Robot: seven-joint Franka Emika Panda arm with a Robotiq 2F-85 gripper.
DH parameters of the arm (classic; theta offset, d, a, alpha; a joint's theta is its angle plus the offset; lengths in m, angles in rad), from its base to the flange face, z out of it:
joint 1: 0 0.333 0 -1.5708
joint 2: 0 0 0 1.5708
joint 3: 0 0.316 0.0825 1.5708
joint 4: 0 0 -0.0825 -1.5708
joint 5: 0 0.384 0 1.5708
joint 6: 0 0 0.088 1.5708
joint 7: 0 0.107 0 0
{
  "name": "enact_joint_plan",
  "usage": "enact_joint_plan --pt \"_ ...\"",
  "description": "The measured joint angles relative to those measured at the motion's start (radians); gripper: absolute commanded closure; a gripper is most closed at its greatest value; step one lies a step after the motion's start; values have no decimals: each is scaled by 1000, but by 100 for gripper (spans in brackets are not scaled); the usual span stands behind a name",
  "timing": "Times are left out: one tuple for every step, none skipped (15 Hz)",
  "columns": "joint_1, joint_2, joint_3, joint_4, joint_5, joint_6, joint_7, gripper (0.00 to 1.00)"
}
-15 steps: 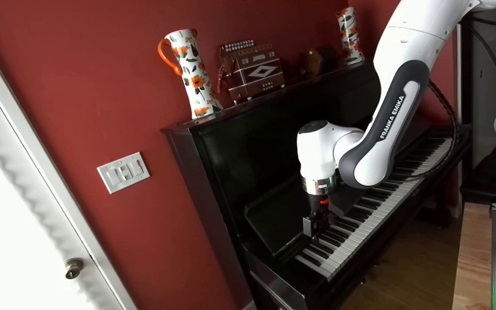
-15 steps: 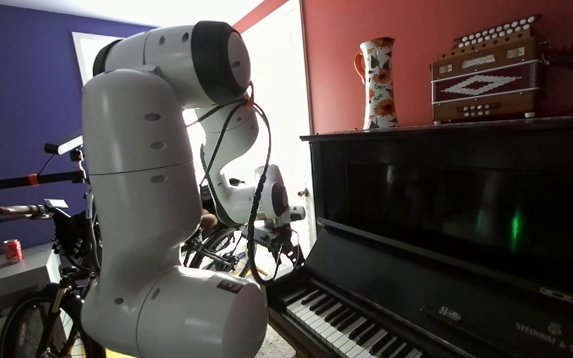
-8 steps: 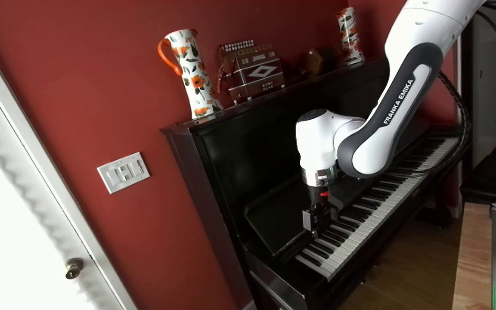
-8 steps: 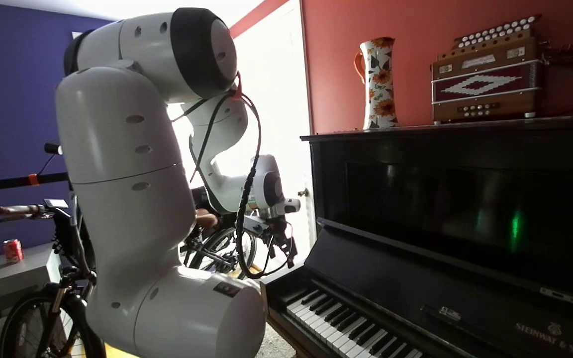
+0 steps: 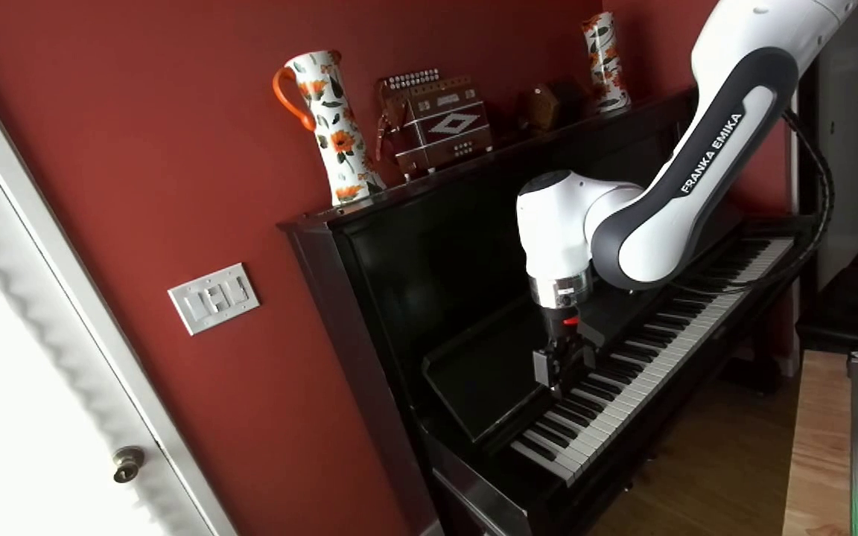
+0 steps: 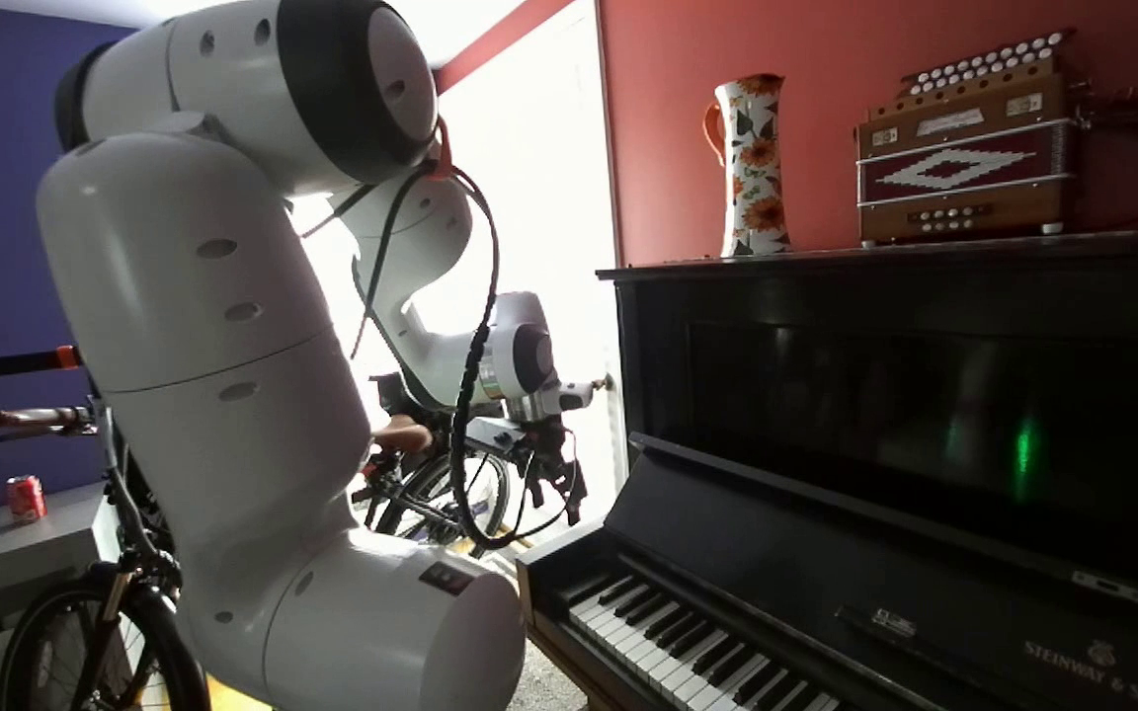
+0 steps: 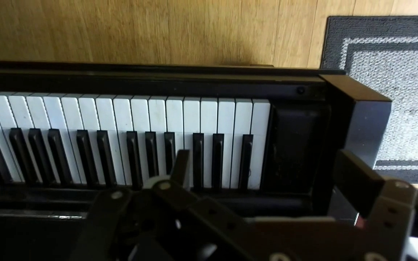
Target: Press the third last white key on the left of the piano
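Looks like a home — contains an upright piano [image 6: 885, 494] topped by a flowered pitcher [image 6: 757, 163] and an accordion [image 6: 964, 158], plus a bicycle [image 6: 117, 592] and a bordered rug [image 7: 405, 90].

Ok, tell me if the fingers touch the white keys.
Apart: an exterior view shows the fingers hanging with a clear gap above the white piano keys.

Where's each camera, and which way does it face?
Wrist view: above the claw, facing down at the keys; fingers show.
In an exterior view: front-left of the piano, facing along the keys; arm and claw show.
In an exterior view: in front of the piano, facing the door; arm and claw show.
Both exterior views share the accordion and pitcher.
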Motion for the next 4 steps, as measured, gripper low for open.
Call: enact_joint_plan --pt "-2 -12 3 -3 3 -5 0 0" --pt "-3 -22 6 -6 7 -7 0 0" --pt "-4 -30 7 -10 9 -7 0 0" --pt "-5 -36 9 -14 11 -7 0 0"
